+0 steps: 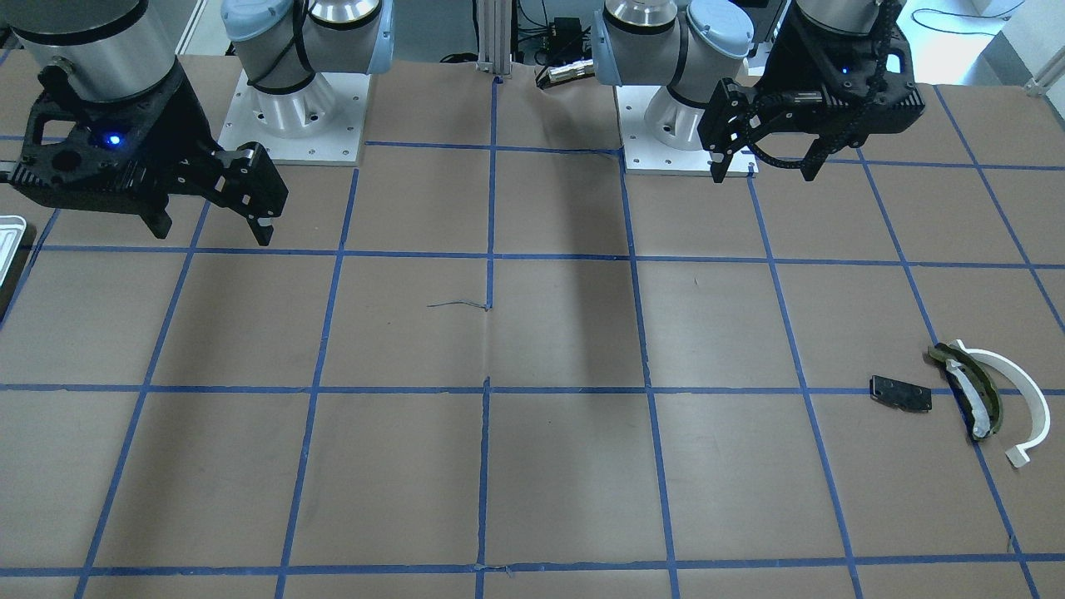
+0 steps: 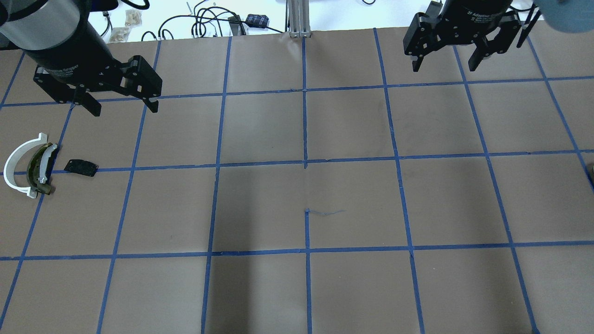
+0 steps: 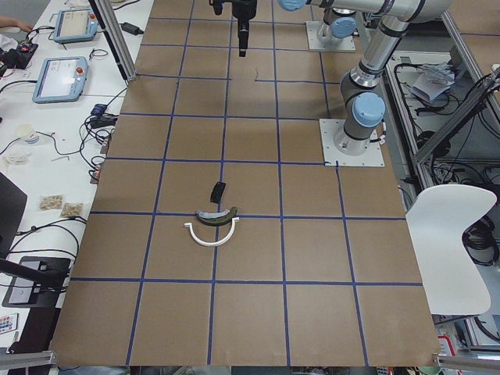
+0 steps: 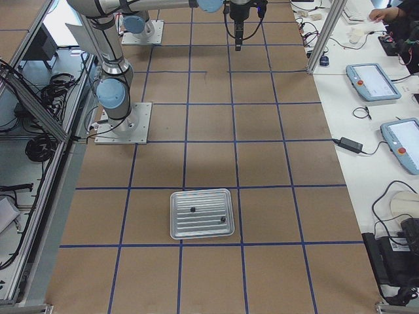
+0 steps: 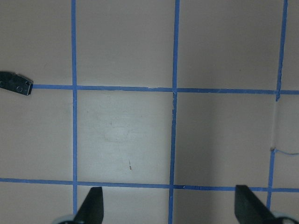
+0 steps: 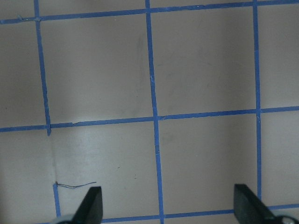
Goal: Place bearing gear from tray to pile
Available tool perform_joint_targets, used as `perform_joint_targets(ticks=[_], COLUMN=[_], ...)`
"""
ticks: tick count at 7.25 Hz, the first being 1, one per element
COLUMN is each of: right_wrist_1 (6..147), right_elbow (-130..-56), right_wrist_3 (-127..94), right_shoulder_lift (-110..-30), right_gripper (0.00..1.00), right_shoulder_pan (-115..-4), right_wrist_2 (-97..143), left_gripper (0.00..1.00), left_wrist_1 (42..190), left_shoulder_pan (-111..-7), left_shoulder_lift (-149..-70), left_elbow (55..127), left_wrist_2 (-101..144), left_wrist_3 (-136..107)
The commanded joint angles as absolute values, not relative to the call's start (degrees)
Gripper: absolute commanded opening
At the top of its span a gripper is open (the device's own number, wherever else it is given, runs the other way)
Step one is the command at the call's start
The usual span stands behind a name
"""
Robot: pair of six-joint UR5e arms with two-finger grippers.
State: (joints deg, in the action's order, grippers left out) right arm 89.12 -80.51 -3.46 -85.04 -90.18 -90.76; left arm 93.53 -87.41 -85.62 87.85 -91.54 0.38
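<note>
a brown paper-covered table (image 2: 352, 204) is ruled into squares by blue tape (image 2: 305, 125). a white chair (image 3: 449, 226) stands beside one long edge; a white bench (image 4: 340, 118) along the other carries blue-edged tablets (image 4: 373, 82) and cables (image 2: 204, 21) under even light.

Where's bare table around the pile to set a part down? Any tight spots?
Bare: the grid squares from the black plate toward the middle of the table, and those on the robot's side of the pile. Crowded: white arc and olive piece nest close, plate just beside. Left gripper hangs open over the far side.
</note>
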Motion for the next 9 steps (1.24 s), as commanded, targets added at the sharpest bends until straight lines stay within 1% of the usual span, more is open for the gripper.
perform_joint_targets(ticks=[1, 3, 7, 9], right_wrist_1=[89.1, 89.1, 89.1, 89.2], right_elbow=[-80.5, -80.4, -80.3, -80.1], right_wrist_3=[-2.9, -2.7, -2.7, -2.6], right_shoulder_lift=[-85.0, -85.0, -85.0, -85.0], right_gripper=[1.0, 1.0, 1.0, 1.0], right_shoulder_pan=[-90.2, -90.2, -90.2, -90.2], right_wrist_2=[-90.6, -90.7, -90.9, -91.3], left_gripper=[1.0, 1.0, 1.0, 1.0], left_wrist_1=[93.5, 92.1, 92.0, 92.5], left_shoulder_pan=[-87.5, -87.2, -87.2, -87.2], left_shoulder_lift=[-86.9, -87.6, -89.3, -91.1], left_elbow=[87.4, 85.9, 85.1, 81.9], left_wrist_2=[-93.2, -92.8, -90.9, -91.2], left_wrist_3=[0.4, -0.2, -0.5, -0.5])
